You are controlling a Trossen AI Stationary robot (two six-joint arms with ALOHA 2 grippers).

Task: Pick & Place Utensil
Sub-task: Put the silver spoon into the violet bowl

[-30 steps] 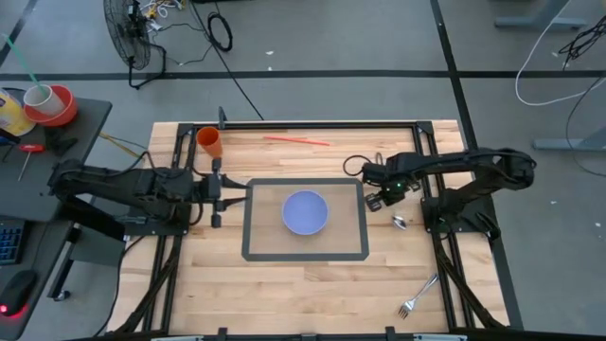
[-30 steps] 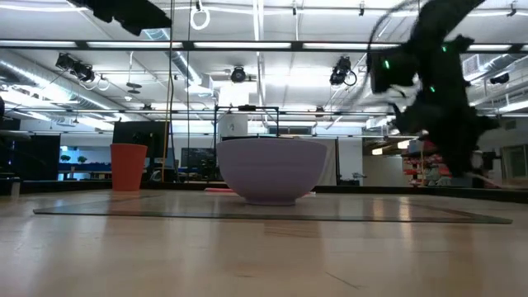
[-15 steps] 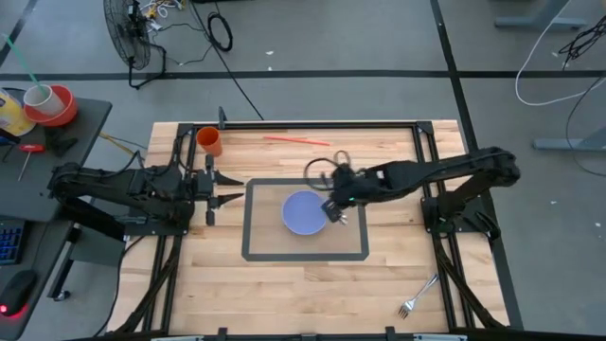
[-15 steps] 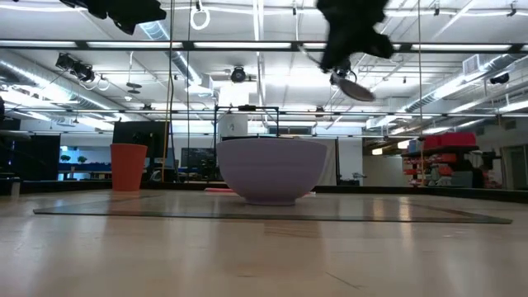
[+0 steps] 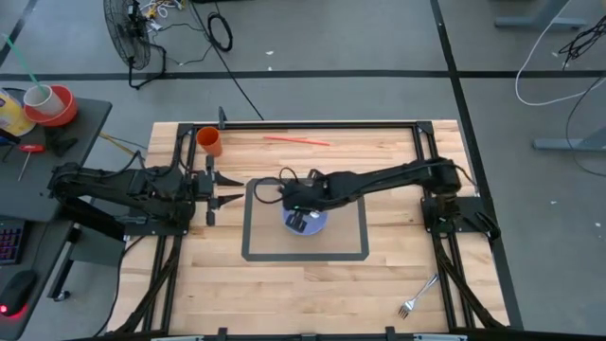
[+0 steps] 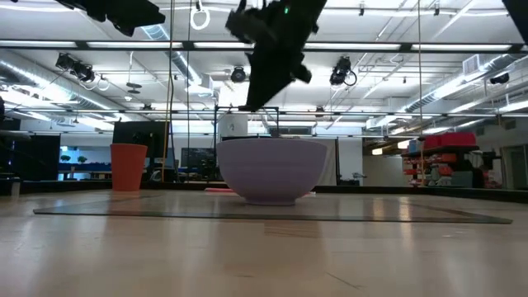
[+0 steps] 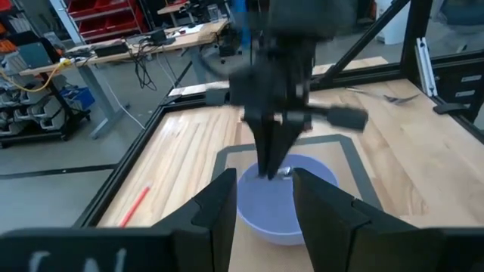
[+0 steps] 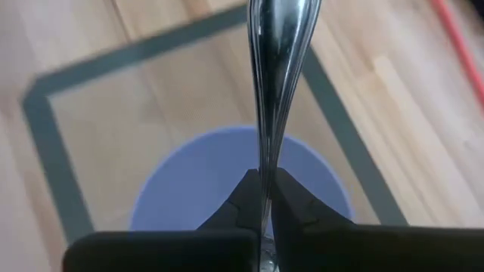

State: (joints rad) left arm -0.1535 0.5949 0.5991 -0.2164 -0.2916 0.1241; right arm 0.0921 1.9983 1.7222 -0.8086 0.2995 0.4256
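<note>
A lavender bowl point(image 5: 321, 221) stands on a clear mat with a grey border point(image 5: 248, 220) at the table's middle. My right gripper point(image 5: 299, 221) hangs over the bowl, pointing down, shut on a metal spoon point(image 8: 266, 91). In the left wrist view its tips point(image 7: 269, 168) show against the bowl. The low view shows the right gripper point(image 6: 252, 103) just above the bowl point(image 6: 271, 169). My left gripper point(image 5: 230, 189) waits open at the mat's left edge, level, facing the bowl. My right gripper pinches the spoon's narrow shaft point(image 8: 262, 175) between its two fingers point(image 8: 240, 198), which come from above. The spoon runs on past the fingertips, along the fingers, and widens toward its far end point(image 8: 283, 19). It is lifted clear of the table, over the bowl point(image 8: 189, 181).
An orange cup point(image 5: 209, 142) stands near the table's far left corner. A red straw point(image 5: 296, 141) lies along the far edge. A fork point(image 5: 417, 296) lies near the near right corner. Bare wood surrounds the mat.
My right gripper has carried the spoon up off the table by the mat's right edge and swept toward the table's left. It now stands over the bowl and has come up above its rim. The spoon hangs in the hold throughout.
</note>
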